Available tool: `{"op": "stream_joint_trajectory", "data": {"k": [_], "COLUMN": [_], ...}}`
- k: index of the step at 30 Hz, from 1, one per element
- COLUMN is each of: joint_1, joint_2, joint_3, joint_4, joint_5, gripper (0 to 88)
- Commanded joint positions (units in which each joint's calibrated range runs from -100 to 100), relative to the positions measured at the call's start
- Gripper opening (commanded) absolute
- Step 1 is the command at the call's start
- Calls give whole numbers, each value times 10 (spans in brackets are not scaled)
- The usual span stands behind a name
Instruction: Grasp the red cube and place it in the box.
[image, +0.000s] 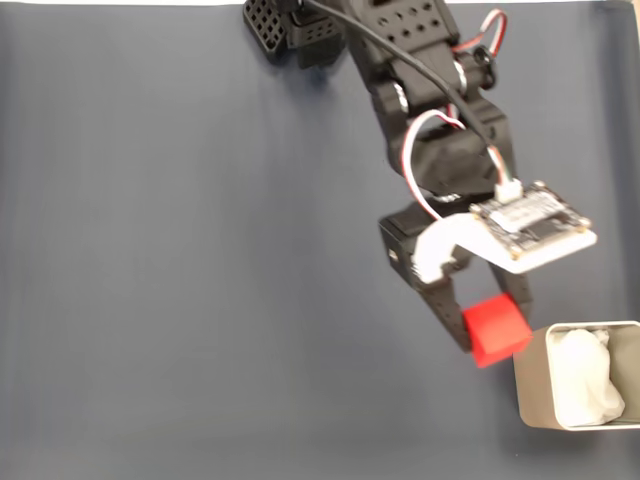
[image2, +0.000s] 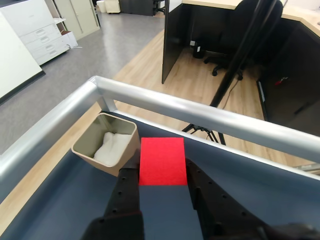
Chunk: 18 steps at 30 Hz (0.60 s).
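- Gripper (image: 492, 322) in the fixed view sits right of centre in the lower half of the frame, at the end of the black arm (image: 420, 90) that comes down from the top edge; its jaws are closed narrowly on the red cube (image: 496, 329), one black finger (image: 447, 312) against the cube's left side.
- Red cube in that view lies just left of the box (image: 530, 385), near its upper left corner; whether the two touch cannot be told.
- Box occupies the lower right corner of the fixed view, beige with a pale rim, and white paper (image: 583, 386) is crumpled inside it.
- Circuit board (image: 530, 225) with red and white wires rides on the arm just above the gripper.
- Dark blue-grey table cover (image: 180, 280) fills the rest of the fixed view.
- Wrist view shows the gripper (image2: 162, 172) rising from the bottom edge, its two black fingers (image2: 127, 187) pressing the red cube (image2: 161, 161) from left and right at the centre of the frame.
- Box (image2: 90, 145) stands left of the cube in this view, beside the left finger, white paper (image2: 111, 148) visible inside.
- Silver rail (image2: 210, 117) edges the table behind them, with wooden floor (image2: 145, 75) and a black office chair (image2: 240, 40) beyond in the upper part of the frame.
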Motion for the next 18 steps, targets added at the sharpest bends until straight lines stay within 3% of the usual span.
{"op": "stream_joint_trajectory", "data": {"k": [1, 18], "joint_1": [-18, -66], "joint_2": [16, 157], "joint_3": [-64, -206], "joint_4": [8, 8], "joint_5": [3, 10], "gripper": [61, 59]}}
